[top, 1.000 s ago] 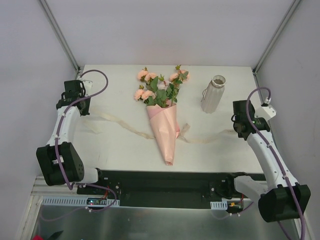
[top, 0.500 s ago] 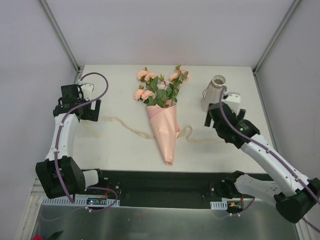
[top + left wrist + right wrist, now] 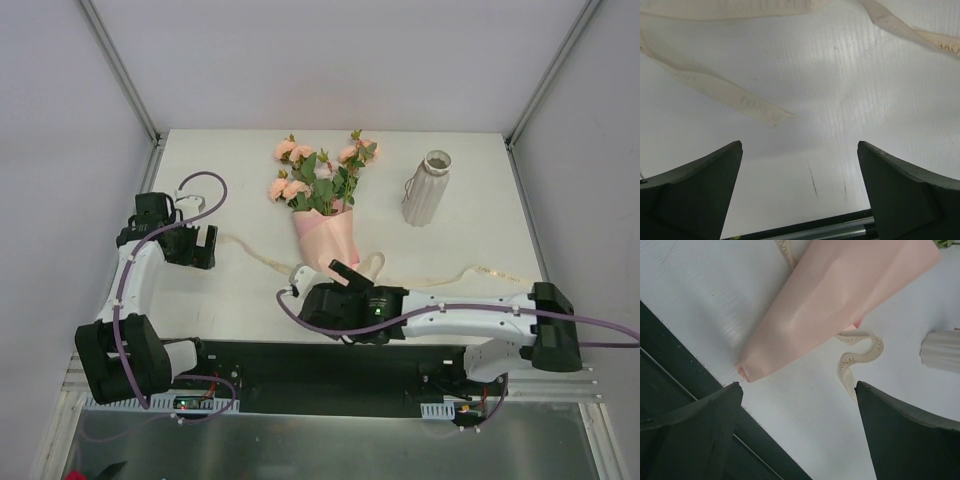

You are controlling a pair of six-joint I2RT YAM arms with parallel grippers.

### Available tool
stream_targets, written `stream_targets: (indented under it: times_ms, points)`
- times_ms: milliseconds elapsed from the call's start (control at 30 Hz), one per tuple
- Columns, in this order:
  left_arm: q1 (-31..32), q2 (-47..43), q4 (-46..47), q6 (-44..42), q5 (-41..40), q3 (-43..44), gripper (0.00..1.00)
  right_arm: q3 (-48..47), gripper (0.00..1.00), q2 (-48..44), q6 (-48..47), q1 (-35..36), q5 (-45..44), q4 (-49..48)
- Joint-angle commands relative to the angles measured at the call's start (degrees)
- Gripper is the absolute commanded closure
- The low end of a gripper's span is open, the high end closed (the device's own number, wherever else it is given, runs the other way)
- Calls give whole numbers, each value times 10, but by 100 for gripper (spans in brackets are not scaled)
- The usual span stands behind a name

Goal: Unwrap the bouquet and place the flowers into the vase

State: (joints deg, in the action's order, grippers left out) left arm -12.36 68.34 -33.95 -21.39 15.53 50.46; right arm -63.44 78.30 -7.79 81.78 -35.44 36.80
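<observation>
The white table (image 3: 230,160) carries one of each task thing, and two grippers work over it. The right gripper (image 3: 325,290) reaches across the near edge with its two fingers spread wide and nothing between them. In its wrist view the pointed tip of the bouquet (image 3: 835,310) lies just ahead of the gap between the fingers (image 3: 700,435). The left gripper (image 3: 190,245) is also spread wide and empty, low over bare table.

The single bouquet (image 3: 325,215) lies flat in its pale pink paper cone. About six peach blooms and their green leaves fan out at the end far from the right gripper. It lies to the right of the left gripper, well apart.

The one vase (image 3: 425,190) is beyond the right gripper and to its right, well apart from it.

One cream ribbon (image 3: 255,255) trails from the cone in two loose tails. One tail ends just ahead of the left gripper (image 3: 800,150), and the other curls ahead of the right gripper's right finger.
</observation>
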Motion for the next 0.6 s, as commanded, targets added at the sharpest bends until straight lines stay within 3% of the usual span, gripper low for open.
stream_targets:
  times_ms: [0, 267, 567]
  points:
    - [1, 3, 2, 12, 31, -22, 1, -27, 0, 66, -61, 15, 11, -35]
    - [1, -32, 1, 5, 25, -26, 1, -36, 1, 191, -100, 29, -11, -69]
    - [1, -44, -1, 6, 22, -23, 1, -73, 1, 292, -104, 29, -142, -11]
